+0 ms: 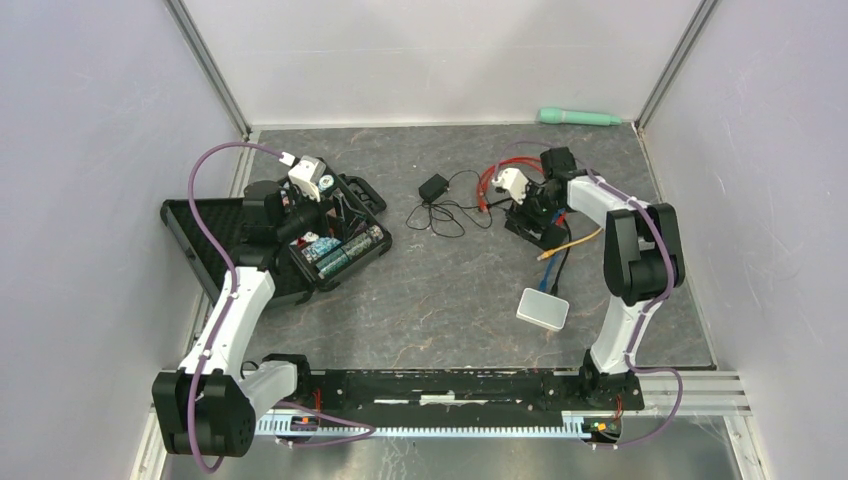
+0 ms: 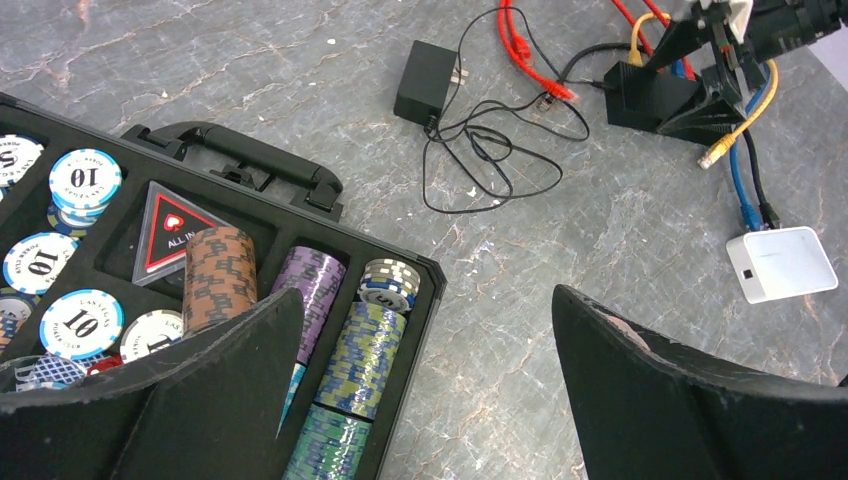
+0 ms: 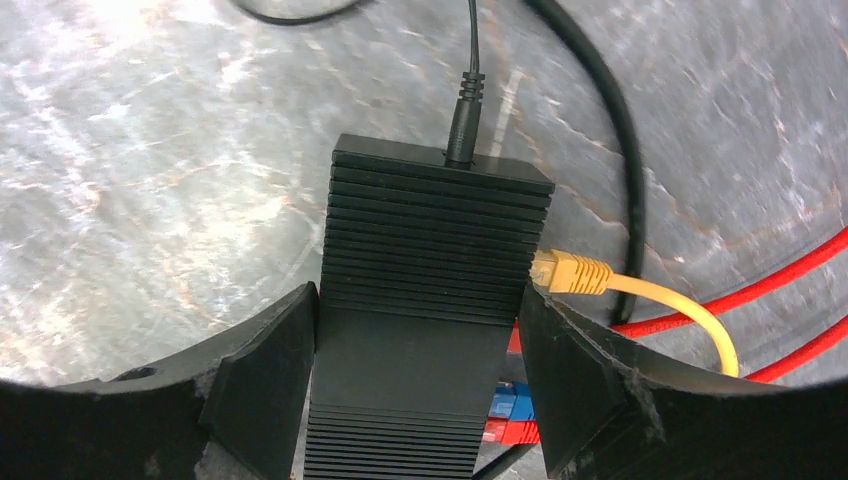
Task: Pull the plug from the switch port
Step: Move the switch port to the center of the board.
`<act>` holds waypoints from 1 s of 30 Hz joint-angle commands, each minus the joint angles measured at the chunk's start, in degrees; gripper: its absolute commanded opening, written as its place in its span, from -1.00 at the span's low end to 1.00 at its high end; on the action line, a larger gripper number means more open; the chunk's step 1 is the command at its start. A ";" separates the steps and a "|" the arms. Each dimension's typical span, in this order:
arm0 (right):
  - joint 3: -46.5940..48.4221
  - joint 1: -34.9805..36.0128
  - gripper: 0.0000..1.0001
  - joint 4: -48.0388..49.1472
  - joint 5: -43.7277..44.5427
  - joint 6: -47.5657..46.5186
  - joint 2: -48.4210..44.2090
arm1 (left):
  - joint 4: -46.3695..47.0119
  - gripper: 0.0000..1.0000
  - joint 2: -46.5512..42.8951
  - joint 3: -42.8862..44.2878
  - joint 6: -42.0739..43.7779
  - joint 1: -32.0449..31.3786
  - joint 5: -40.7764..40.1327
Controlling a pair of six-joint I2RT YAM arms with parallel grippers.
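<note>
right end effector (image 3: 420, 335) straddles switch (image 3: 430, 230), pads at both sides, can't tell if clamped, prob bracing it. yellow plug (image 3: 570, 272) seated in side port. left end effector (image 2: 425, 340) wide over chip case (image 2: 425, 275).

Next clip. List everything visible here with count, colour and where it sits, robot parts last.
table: 1, grey marbled, under everything
chip case: 1, black, open, left side
poker chips: many stacks, mixed colours, inside the case
power adapter: 1, black, centre
switch: 1, black, ribbed, right side, far half
yellow plug: 1, yellow, against the switch's side
red cables: at least 2, red, by the switch
blue cable: 1, blue, near the white box
white box: 1, white, right front
cylinder: 1, green, far edge
left gripper: 1, black, open, over the case
right gripper: 1, black, straddling the switch
</note>
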 commanded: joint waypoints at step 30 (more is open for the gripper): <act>-24.56 12.58 0.54 13.33 -4.41 1.84 -17.86 | 12.10 0.99 11.96 -3.14 -20.89 -5.85 -0.12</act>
